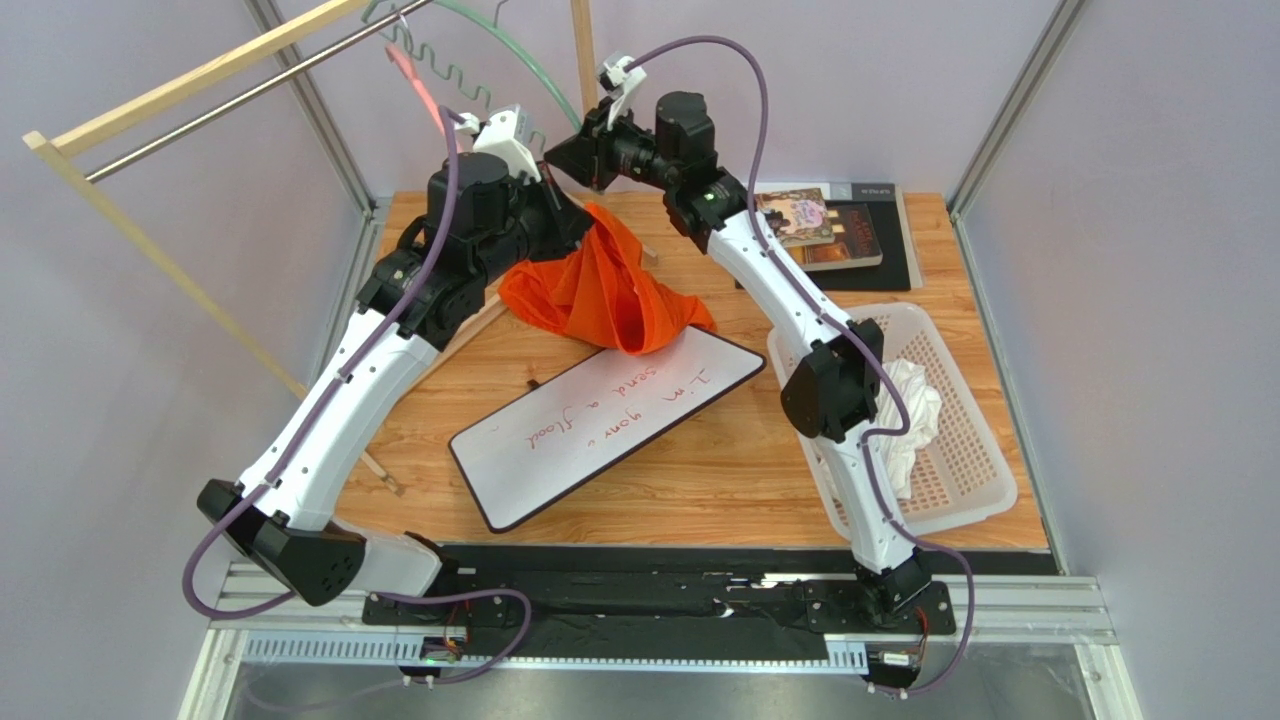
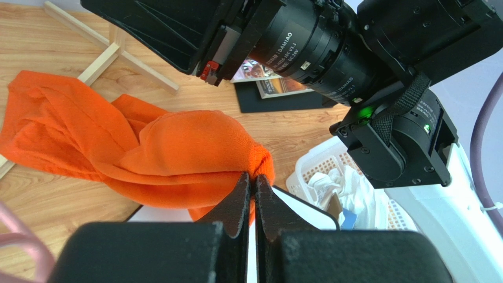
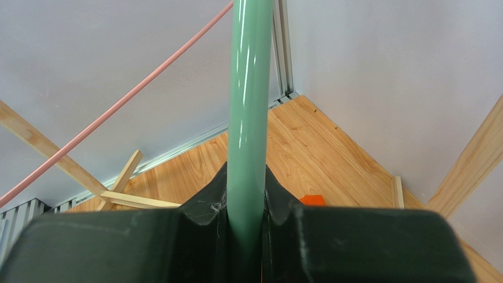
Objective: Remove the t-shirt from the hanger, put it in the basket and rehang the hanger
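Though unclear overhead, right pincer [image 3: 248, 203] around green hanger [image 3: 251, 88].

Robotics lab test cell: a left arm [image 1: 353, 398] and a right arm [image 1: 781, 293], trailing cables, stand bolted to a metal rail [image 1: 1037, 608] at a wooden table [image 1: 721, 465] enclosed by pale wall panels [image 1: 120, 345] and aluminium posts [image 1: 319, 113]. Staged props include a whiteboard [image 1: 601, 428], a plastic basket [image 1: 962, 450] and a wooden clothes rack [image 1: 166, 90].
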Robot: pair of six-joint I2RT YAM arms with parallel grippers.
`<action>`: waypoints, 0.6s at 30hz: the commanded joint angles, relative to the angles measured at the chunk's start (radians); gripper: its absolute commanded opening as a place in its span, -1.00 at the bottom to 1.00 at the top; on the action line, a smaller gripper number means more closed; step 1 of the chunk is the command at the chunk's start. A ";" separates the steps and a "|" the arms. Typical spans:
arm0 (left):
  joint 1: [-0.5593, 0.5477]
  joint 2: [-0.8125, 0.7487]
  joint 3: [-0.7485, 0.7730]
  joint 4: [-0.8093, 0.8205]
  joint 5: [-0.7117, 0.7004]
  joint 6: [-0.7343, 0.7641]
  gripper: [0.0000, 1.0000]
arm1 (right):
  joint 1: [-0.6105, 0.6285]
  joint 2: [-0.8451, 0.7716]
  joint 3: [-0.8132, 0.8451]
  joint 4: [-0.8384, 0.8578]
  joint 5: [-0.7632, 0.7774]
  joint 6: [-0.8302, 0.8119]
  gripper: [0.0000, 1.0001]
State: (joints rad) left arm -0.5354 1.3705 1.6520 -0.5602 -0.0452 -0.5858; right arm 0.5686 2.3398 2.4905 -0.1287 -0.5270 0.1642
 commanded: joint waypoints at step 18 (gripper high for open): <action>-0.003 -0.014 0.015 0.052 0.024 -0.086 -1.00 | -0.128 -0.318 -0.168 -0.208 0.140 0.221 0.66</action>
State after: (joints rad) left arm -0.5354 1.3705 1.6520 -0.5594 -0.0349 -0.6239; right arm 0.5022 2.2070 2.3695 -0.2466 -0.3950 0.3054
